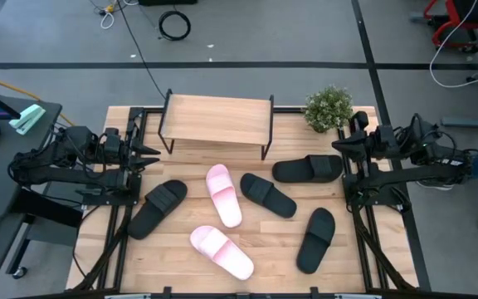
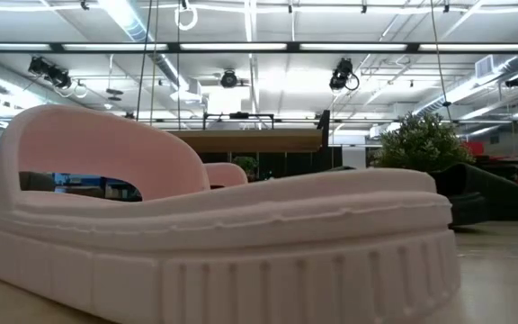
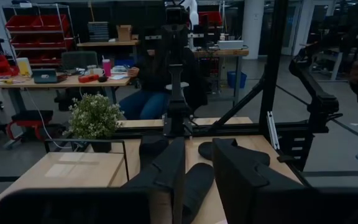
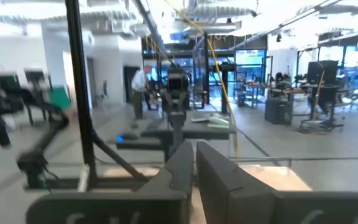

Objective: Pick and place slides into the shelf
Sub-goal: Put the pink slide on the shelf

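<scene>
Left arm waiting, right arm moving at the table's edges — six slides lying loose in front of the shelf.

The left gripper (image 1: 149, 151) is sitting slightly parted, holding nothing, beside the shelf (image 1: 217, 119); black slides (image 1: 158, 208) and pink slides (image 1: 223, 194) are lying between the arms, well apart from both; the right gripper (image 1: 339, 146) is moving with fingers nearly together and unloaded — a black slide (image 1: 307, 169) is lying near it.

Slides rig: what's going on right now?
Nothing is being handled. Six slides lie loose on the table: two pink slides and four black slides. The shelf holds nothing on top. Left hand sits parked and right hand is moving at the table's sides, holding nothing.
</scene>
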